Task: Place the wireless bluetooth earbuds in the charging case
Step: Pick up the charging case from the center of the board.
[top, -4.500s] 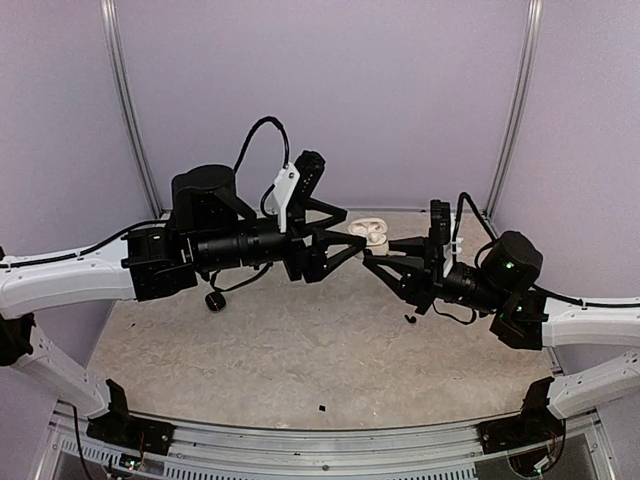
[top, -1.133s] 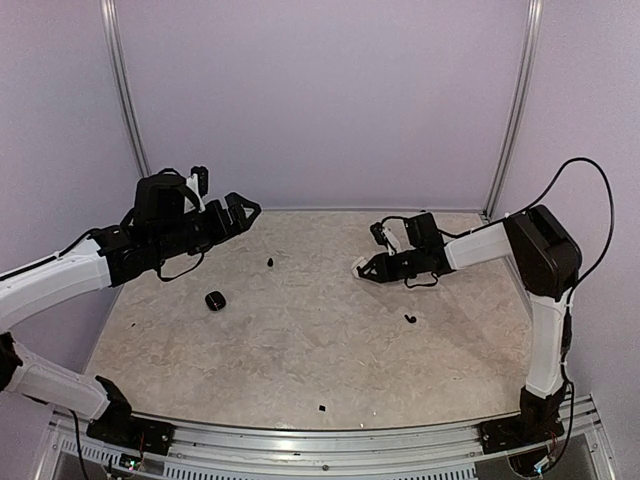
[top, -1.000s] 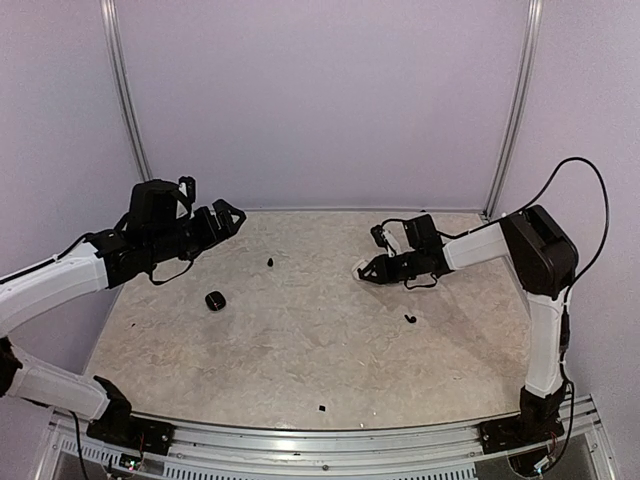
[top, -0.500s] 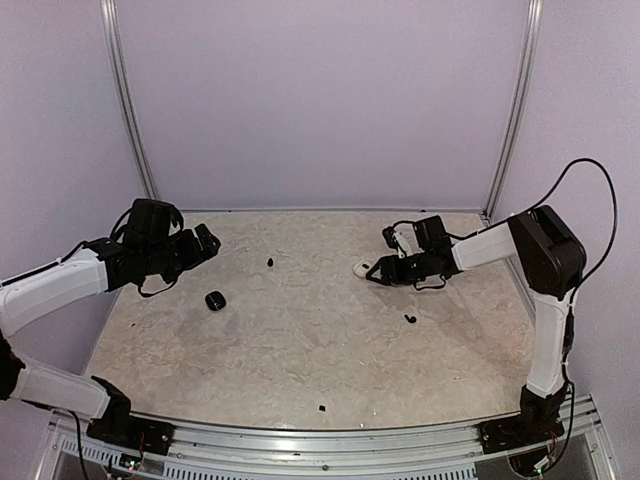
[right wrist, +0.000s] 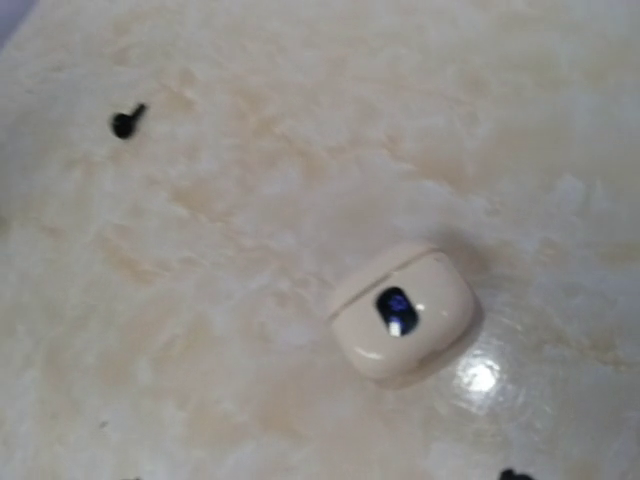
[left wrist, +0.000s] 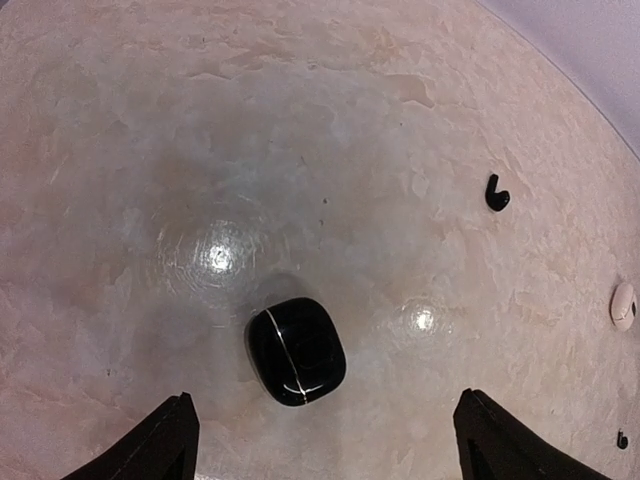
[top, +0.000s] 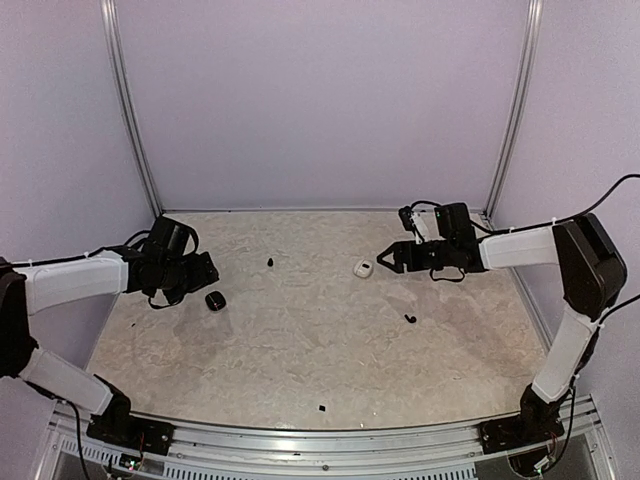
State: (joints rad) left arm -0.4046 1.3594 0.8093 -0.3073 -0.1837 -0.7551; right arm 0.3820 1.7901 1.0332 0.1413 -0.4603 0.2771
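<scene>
Your workspace is a mottled beige table boxed in by plain lavender walls.

**Overhead camera**
- The left gripper sits at the left of the frame, just beside the black charging case.
- One black earbud lies up and to the right of that case, well apart from it.
- A second black earbud sits right of centre.
- The white charging case rests free on the table, with the right gripper just to its right. Its jaws stand wide open.

**Left wrist view**
- The fingertips show at the two lower corners, spread wide with nothing between them.
- The black charging case lies at centre frame with its lid shut, just above the gap.
- The black earbud is at upper right.
- The white charging case is clipped by the right edge.

**Right wrist view**
- The fingertips just show at the bottom edge.
- The white charging case lies right of centre, shut and untouched, with a blue light on its face.
- A black earbud, probably the first one, lies at upper left.

With both black buds loose and their case shut, I judge you are at the reach for the black case. Next, bring the left jaws down squarely around it. The lid must be opened before either bud can go in.
</scene>
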